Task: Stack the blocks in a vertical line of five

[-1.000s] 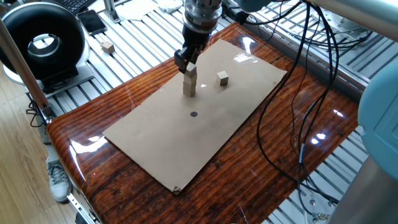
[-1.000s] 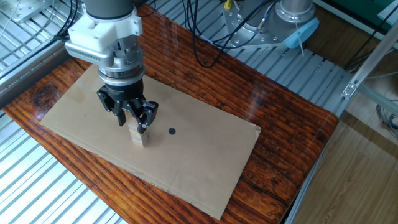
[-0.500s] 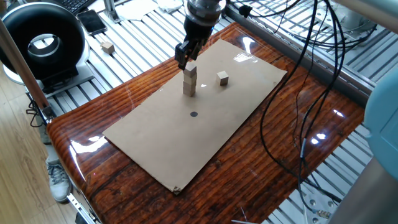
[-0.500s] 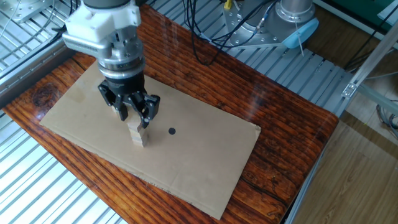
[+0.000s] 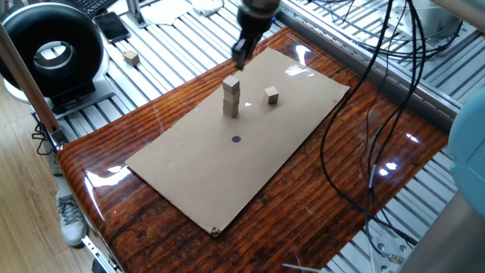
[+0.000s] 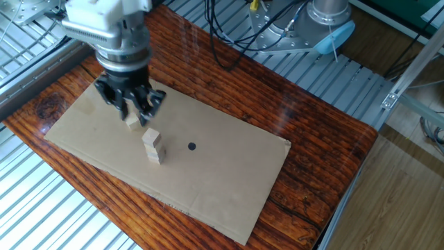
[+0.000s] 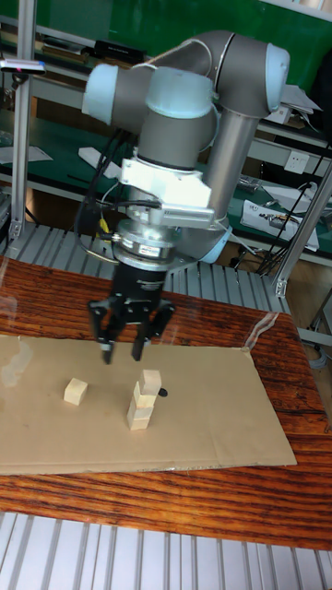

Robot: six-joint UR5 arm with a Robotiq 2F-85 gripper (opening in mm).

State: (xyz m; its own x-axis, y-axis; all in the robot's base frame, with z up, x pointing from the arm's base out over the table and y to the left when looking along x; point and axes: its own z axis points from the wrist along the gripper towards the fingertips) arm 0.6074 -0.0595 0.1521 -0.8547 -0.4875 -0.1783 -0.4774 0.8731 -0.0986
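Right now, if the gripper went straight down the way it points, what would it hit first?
Probably the loose block or the cardboard sheet beside it; the gripper hangs left of the stack. Depth is unclear.

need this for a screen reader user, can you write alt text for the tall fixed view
A grey robot arm's open, empty hand hangs above a brown cardboard sheet on a wooden table. Just right of it and lower stands a short stack of tan wooden blocks; a single block lies to the stack's left.

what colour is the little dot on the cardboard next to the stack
Black. The dot shows best in one fixed view, on the cardboard sheet.
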